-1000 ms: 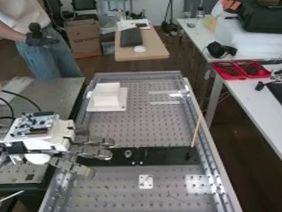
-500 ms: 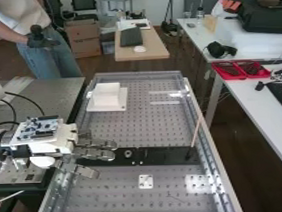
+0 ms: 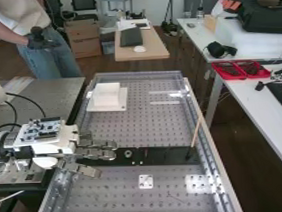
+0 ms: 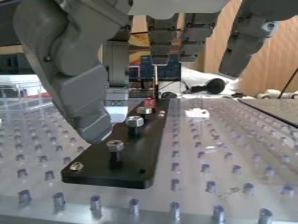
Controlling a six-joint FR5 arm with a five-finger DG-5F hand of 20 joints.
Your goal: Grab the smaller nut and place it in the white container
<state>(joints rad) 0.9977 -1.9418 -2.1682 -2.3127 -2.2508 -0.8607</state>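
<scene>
Hovering by one smaller nut (image 4: 115,146), one larger nut (image 4: 135,121) and one bearing (image 3: 128,153) on one bar (image 3: 168,155), one hand (image 3: 96,153) has fingers apart.

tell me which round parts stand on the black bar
The smaller nut, larger nut and bearing. In the high view, the hand covers the bar's left part, hiding what's there.
</scene>
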